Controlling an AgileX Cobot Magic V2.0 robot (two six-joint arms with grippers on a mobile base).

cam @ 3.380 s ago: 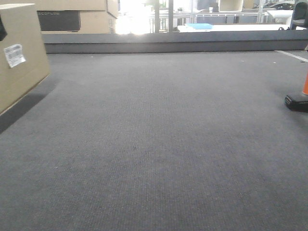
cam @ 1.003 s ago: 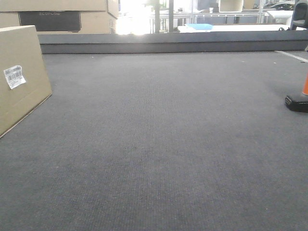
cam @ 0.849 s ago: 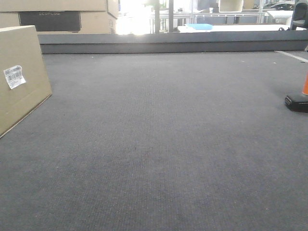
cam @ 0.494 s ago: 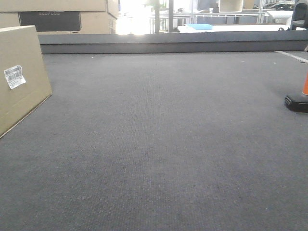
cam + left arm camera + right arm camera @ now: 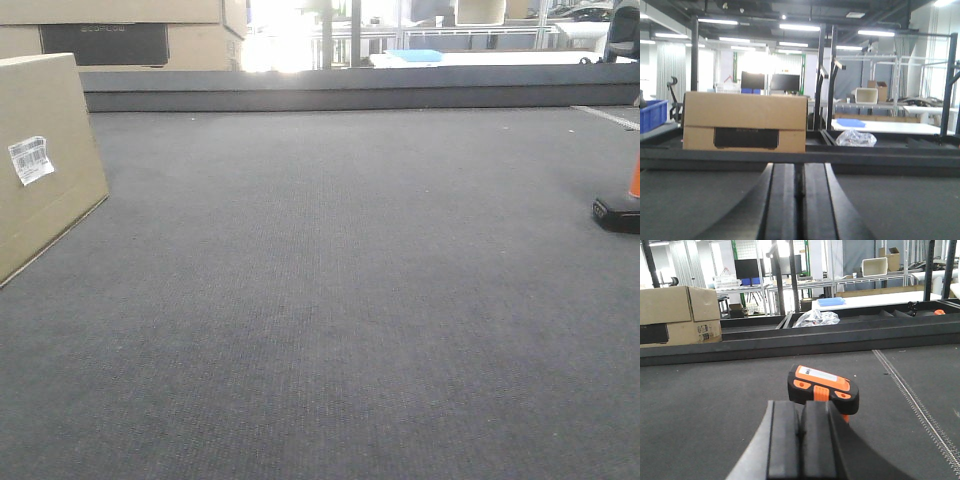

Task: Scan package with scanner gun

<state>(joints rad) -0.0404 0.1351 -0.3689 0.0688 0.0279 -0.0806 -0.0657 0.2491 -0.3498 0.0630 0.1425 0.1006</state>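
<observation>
We rest our right tool (image 5: 801,440) closed, empty, facing the black-and-orange scanner gun (image 5: 823,388) for pickup; the tan cardboard package (image 5: 45,160) waits at the table's left edge, label exposed.

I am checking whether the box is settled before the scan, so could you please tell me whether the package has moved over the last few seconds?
Yes. The package came down and settled on the grey surface.

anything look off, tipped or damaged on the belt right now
Nothing stands out. The package sits flat on the grey surface at the left, its white label stuck on a little crooked but intact. The scanner gun stands undisturbed at the right, ahead of the right gripper. No spills.
</observation>
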